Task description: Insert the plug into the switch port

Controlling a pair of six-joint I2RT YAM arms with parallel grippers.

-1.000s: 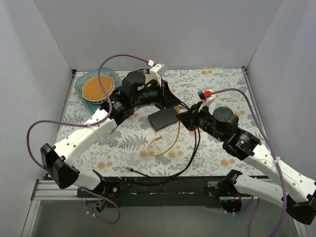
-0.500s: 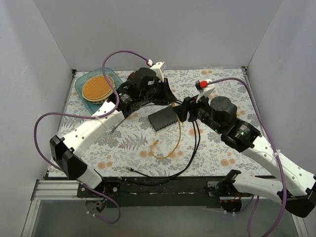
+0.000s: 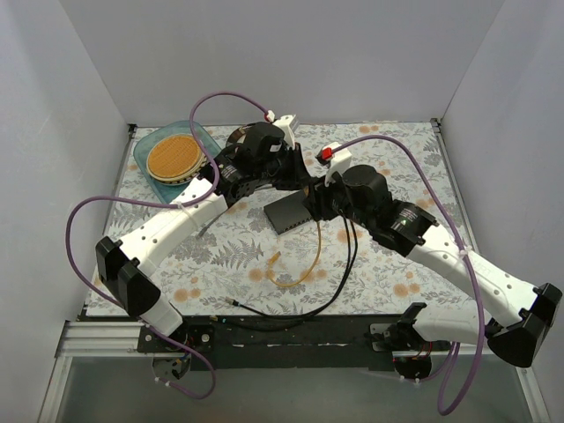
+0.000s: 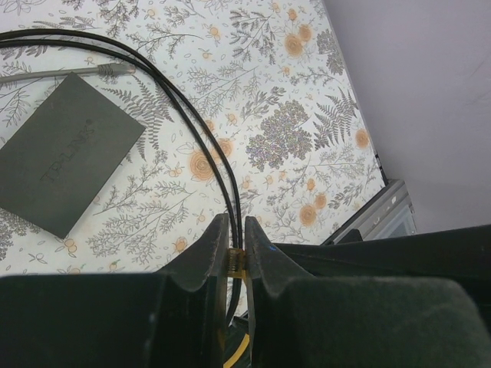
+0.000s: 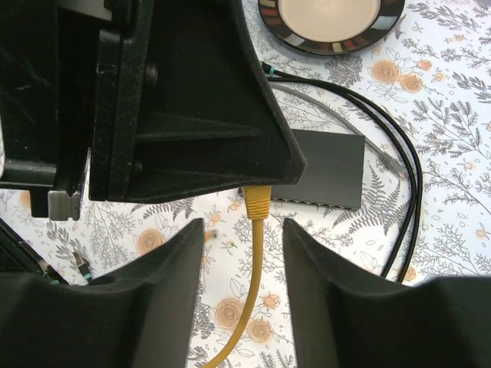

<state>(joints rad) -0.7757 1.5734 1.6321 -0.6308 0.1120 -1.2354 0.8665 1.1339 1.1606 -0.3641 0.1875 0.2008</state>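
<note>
The dark grey switch (image 3: 287,212) lies flat mid-table; it also shows in the left wrist view (image 4: 67,173) and the right wrist view (image 5: 326,175), its port row (image 5: 311,202) along the near edge. My left gripper (image 3: 307,182) hangs just right of the switch, shut on the plug (image 4: 236,261) of the yellow cable (image 3: 315,251). In the right wrist view the cable's yellow boot (image 5: 257,202) hangs out of the left gripper's black body. My right gripper (image 3: 312,210) is open, its fingers (image 5: 165,261) on either side of the hanging cable without touching it.
Two black cables (image 3: 345,263) run from behind the switch to the near edge. The yellow cable's free end (image 3: 274,258) lies on the cloth. A teal tray with a brown disc (image 3: 173,157) stands back left. A dark-rimmed plate (image 5: 330,17) lies behind the switch.
My right arm has swung left and forward until its gripper sits under the left gripper, around the yellow cable. The left gripper moved slightly right, still holding the plug.
</note>
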